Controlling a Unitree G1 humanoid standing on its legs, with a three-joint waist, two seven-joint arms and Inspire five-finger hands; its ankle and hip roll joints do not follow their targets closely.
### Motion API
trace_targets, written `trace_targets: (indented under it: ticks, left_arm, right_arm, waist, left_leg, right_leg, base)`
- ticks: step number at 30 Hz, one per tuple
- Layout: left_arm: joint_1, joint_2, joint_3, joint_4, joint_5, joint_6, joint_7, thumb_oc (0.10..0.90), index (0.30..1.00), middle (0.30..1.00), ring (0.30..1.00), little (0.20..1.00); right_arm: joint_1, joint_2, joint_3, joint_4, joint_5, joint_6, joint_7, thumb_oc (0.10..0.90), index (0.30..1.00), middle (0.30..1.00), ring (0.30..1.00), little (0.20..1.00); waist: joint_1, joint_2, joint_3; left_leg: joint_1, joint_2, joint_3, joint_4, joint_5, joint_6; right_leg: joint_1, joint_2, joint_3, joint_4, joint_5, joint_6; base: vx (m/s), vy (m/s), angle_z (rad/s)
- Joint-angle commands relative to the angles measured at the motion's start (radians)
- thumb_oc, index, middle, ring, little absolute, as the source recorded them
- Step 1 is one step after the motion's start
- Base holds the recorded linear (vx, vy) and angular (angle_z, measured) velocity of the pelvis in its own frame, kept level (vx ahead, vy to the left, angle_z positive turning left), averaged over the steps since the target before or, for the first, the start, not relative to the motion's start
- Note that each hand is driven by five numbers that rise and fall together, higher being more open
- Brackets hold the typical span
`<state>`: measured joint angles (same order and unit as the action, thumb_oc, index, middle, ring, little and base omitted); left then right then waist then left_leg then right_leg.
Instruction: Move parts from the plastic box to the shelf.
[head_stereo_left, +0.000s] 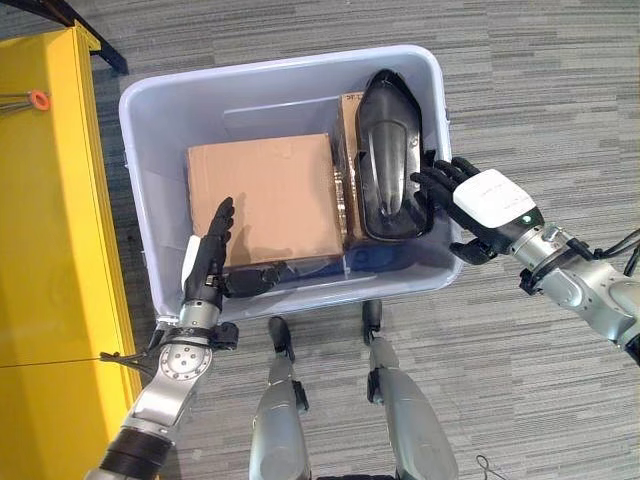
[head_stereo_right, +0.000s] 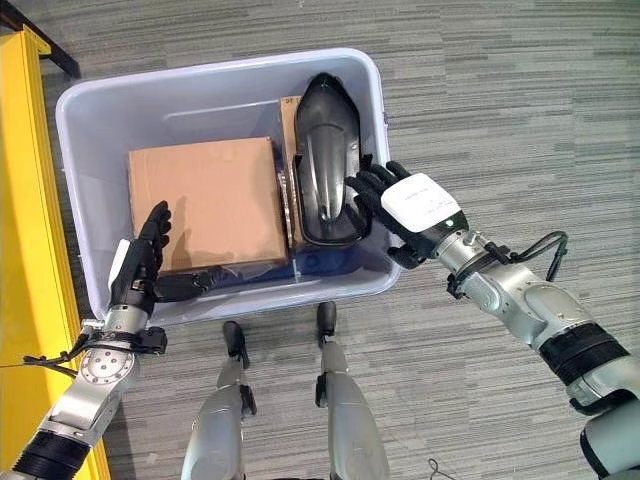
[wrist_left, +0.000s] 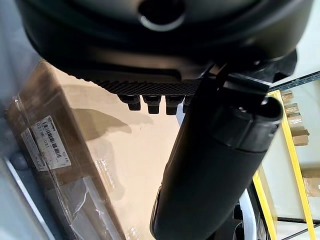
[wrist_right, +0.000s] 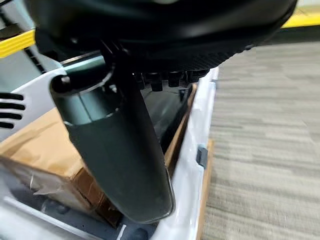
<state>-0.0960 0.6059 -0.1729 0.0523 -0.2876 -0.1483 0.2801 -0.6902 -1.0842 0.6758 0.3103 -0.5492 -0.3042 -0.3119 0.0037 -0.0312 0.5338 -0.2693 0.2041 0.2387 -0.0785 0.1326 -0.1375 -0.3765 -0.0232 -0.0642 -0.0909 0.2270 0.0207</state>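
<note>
Black moulded part in plastic box: probably rigid, slick, light; grip its sides; left hand and right hand fingers extended, empty.

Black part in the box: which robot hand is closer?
Right. The right robot hand has its fingers at the black part's side, at the box's right wall. The left robot hand hovers by the cardboard box, well left of it.

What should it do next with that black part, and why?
Probably close the right hand round the black part. Its straight fingers already reach over the box rim at the part's side, while the left hand hovers open over the carton.
</note>
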Motion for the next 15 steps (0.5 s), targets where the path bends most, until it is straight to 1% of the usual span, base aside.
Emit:
trace_targets:
  ticks: [1,3,5,12,15]
  left_arm:
    - [-0.01,0.03,0.008,-0.082,0.036,-0.085,0.028,0.9,1.0,1.0,1.0,1.0]
    - [-0.013,0.028,0.007,-0.074,0.033,-0.094,0.028,0.9,1.0,1.0,1.0,1.0]
    - [-0.016,0.024,0.005,-0.079,0.028,-0.088,0.035,0.9,1.0,1.0,1.0,1.0]
    - [-0.025,0.021,-0.005,-0.069,0.027,-0.088,0.025,0.9,1.0,1.0,1.0,1.0]
    - [-0.034,0.017,-0.013,-0.063,0.026,-0.091,0.023,0.9,1.0,1.0,1.0,1.0]
  right_arm:
    - [-0.137,-0.045,-0.005,-0.037,-0.021,0.011,-0.109,0.9,1.0,1.0,1.0,1.0]
    - [-0.153,-0.043,0.003,-0.046,-0.031,0.02,-0.101,0.9,1.0,1.0,1.0,1.0]
    - [-0.18,-0.035,0.024,-0.037,-0.055,0.047,-0.08,0.9,1.0,1.0,1.0,1.0]
    - [-0.22,-0.014,0.062,0.045,-0.073,0.069,-0.095,0.9,1.0,1.0,1.0,1.0]
    - [-0.257,-0.009,0.094,0.095,-0.08,0.062,-0.106,0.9,1.0,1.0,1.0,1.0]
  waist:
    - [-0.01,-0.012,-0.014]
    - [-0.012,-0.009,-0.014]
    - [-0.008,-0.006,-0.014]
    - [0.003,-0.003,-0.014]
    - [0.007,0.001,-0.014]
  left_leg:
    - [-0.004,0.079,-0.023,-0.007,0.001,-0.032]
    - [-0.003,0.079,-0.022,-0.008,0.003,-0.033]
    - [-0.006,0.08,-0.027,-0.009,0.003,-0.033]
    - [-0.012,0.08,-0.037,-0.009,0.006,-0.035]
    - [-0.014,0.079,-0.038,-0.009,0.008,-0.036]
  right_leg:
    - [0.025,-0.149,-0.111,0.004,-0.097,0.134]
    - [0.023,-0.15,-0.11,0.004,-0.095,0.134]
    - [0.022,-0.15,-0.108,0.004,-0.097,0.133]
    - [0.022,-0.15,-0.118,0.004,-0.097,0.131]
    - [0.021,-0.151,-0.122,0.004,-0.098,0.13]
  base:
    - [-0.06,0.025,0.01]
    - [-0.05,0.038,-0.01]
    - [-0.04,0.034,-0.04]
    - [0.0,0.0,-0.01]
    - [0.0,0.0,0.0]
